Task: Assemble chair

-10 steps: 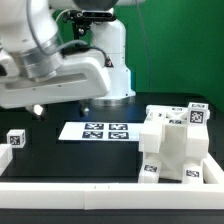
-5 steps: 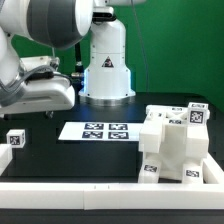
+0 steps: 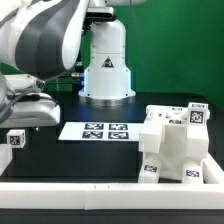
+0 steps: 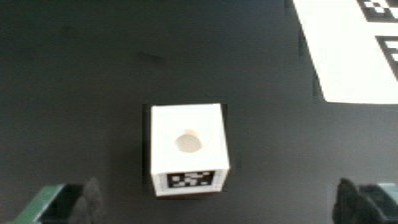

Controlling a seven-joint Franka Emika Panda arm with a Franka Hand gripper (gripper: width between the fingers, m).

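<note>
Here the pincer (image 4: 228,203) is spread wide and holds nothing; a small white chair piece (image 4: 189,150) stands just ahead of it, between the two fingertips' lines but nearer one finger (image 4: 64,200). If it descends so off-centre, that finger may hit and topple the piece. The assembled chair block (image 3: 172,147) lies well apart, beyond the marker board (image 3: 100,131).
</note>
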